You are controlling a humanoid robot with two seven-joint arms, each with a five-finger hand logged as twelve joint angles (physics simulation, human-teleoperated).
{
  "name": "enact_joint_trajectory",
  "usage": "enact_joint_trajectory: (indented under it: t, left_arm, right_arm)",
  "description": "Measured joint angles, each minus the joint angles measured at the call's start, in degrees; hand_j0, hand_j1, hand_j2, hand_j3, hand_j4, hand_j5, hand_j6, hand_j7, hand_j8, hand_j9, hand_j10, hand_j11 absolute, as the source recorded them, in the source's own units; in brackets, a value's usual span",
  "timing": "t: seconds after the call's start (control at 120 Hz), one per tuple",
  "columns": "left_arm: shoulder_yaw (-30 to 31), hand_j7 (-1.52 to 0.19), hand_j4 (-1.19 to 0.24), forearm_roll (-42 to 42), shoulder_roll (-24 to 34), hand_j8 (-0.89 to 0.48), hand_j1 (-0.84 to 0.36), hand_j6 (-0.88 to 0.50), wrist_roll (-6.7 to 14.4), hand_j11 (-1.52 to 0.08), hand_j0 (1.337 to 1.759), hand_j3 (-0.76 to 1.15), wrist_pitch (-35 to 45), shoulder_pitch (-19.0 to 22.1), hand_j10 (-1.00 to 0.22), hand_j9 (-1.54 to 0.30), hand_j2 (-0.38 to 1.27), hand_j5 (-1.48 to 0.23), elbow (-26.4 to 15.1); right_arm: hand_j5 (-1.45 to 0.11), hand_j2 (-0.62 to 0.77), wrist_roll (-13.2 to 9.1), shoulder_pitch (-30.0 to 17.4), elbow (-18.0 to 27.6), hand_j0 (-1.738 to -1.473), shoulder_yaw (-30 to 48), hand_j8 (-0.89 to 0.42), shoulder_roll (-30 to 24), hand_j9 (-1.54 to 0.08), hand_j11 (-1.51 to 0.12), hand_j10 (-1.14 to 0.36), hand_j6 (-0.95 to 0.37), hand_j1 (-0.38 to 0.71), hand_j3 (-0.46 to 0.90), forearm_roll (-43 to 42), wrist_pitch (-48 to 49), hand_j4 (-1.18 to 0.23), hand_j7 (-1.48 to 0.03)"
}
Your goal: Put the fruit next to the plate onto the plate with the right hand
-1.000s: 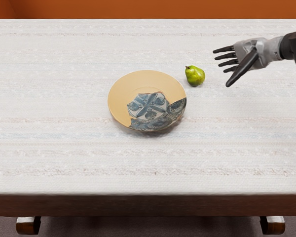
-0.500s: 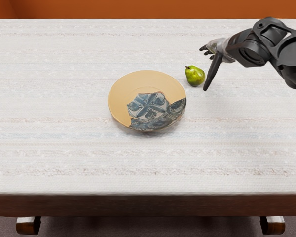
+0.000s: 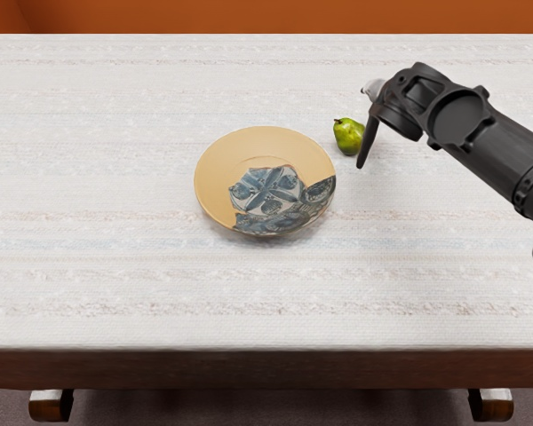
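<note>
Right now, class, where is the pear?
In the head view, the pear sits on the table, upper right of the plate, the right hand close on its right.

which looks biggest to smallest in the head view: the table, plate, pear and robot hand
1. table
2. plate
3. pear and right robot hand: not ranked. The hand is mostly hidden behind its own arm, so only a thin part of it shows beside the pear.
</note>
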Motion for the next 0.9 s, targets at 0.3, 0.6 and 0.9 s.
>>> enact_joint_trajectory:
  t: [0.3,0.6,0.9]
  left_arm:
    - [0.0,-0.02,-0.01,0.0,0.0,-0.01,0.33,-0.01,0.0,-0.02,1.658,0.0,0.0,-0.5,-0.01,-0.02,0.0,-0.02,0.0]
    - [0.0,-0.02,-0.01,0.0,0.0,-0.01,0.33,-0.01,0.0,-0.02,1.658,0.0,0.0,-0.6,-0.01,-0.02,0.0,-0.02,0.0]
    - [0.0,-0.02,-0.01,0.0,0.0,-0.01,0.33,-0.01,0.0,-0.02,1.658,0.0,0.0,-0.6,-0.01,-0.02,0.0,-0.02,0.0]
  right_arm:
    - [0.0,0.0,2.0,-2.3,-3.3,-1.658,-0.1,0.0,0.4,0.0,0.0,0.0,0.0,-0.35,0.0,0.2,-8.2,0.0,0.0]
    - [0.0,0.0,11.0,-4.1,-3.8,-1.658,-2.4,0.0,0.4,0.0,0.0,0.0,0.0,-0.35,0.0,0.2,-10.1,0.0,0.0]
    - [0.0,0.0,13.7,-5.3,-3.9,-1.658,-5.0,0.0,0.4,0.0,0.0,0.0,0.0,-0.35,0.0,0.2,-9.5,0.0,0.0]
